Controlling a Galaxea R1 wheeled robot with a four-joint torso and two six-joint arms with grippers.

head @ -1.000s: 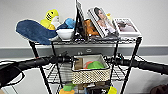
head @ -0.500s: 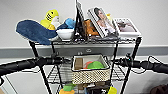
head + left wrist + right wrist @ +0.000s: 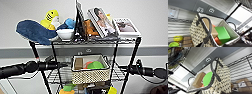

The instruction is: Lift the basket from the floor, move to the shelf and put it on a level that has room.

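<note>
basket is at the shelf, sitting on or just over the second level from the top, roughly centred between the front poles; can't confirm from the head view whether its bottom is actually touching the wire grid

basket contents: tan cardboard-coloured box, green block, something orange-red under and between them. white lining folded over the rim

left arm comes in toward the basket's left end, right arm toward its right end, both about level with the basket rim. left wrist view: dark basket handle looping up over the woven side, very close to the camera. right wrist view: the other dark handle, same closeness. left end effector and right end effector: both fully open, fingers apart, not clamped on the handles

top tier: blue plush whale, yellow plush, white bowl, upright dark tablet or frame, books leaning and flat

lower tier seen in the left wrist view: yellow bowl and green bowl. right wrist view shows a cardboard box under the grid

grey wall band behind the rack with outlets
</note>
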